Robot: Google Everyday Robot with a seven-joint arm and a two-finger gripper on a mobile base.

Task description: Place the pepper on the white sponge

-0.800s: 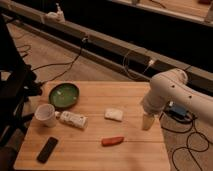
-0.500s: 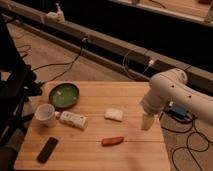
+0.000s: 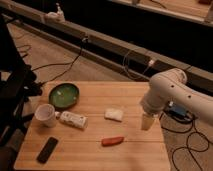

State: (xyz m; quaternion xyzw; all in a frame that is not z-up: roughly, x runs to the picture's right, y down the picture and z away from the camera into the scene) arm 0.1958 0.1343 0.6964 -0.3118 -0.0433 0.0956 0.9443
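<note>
The red-orange pepper lies on the wooden table near its front middle. The white sponge lies a little behind it, near the table's centre. My gripper hangs from the white arm over the table's right side, to the right of both the sponge and the pepper and apart from them. It holds nothing that I can see.
A green plate sits at the back left, a white mug in front of it. A long white bottle with dark marks lies beside the mug. A black phone-like slab lies at the front left. Cables run across the floor behind.
</note>
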